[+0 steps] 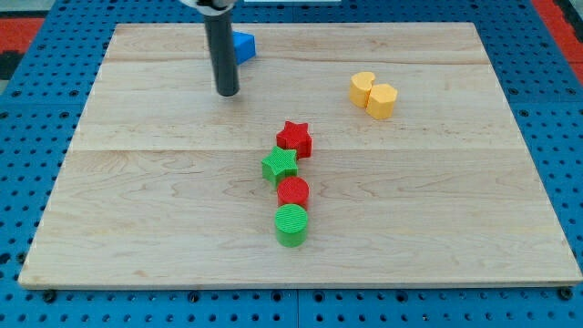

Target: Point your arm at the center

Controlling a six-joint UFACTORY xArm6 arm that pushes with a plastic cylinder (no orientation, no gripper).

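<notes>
My tip (227, 93) rests on the wooden board (137, 182) in the upper left part of the view. A blue block (243, 46) lies just behind the rod to its right, partly hidden by it. Near the board's middle, a red star (295, 138), a green star (280, 166), a red cylinder (293, 191) and a green cylinder (291, 224) form a touching column running toward the view's bottom. My tip is up and to the left of the red star, well apart from it.
Two yellow blocks touch each other at the upper right: a yellow heart (363, 87) and a yellow hexagon-like block (382, 100). The board sits on a blue pegboard table (27, 118).
</notes>
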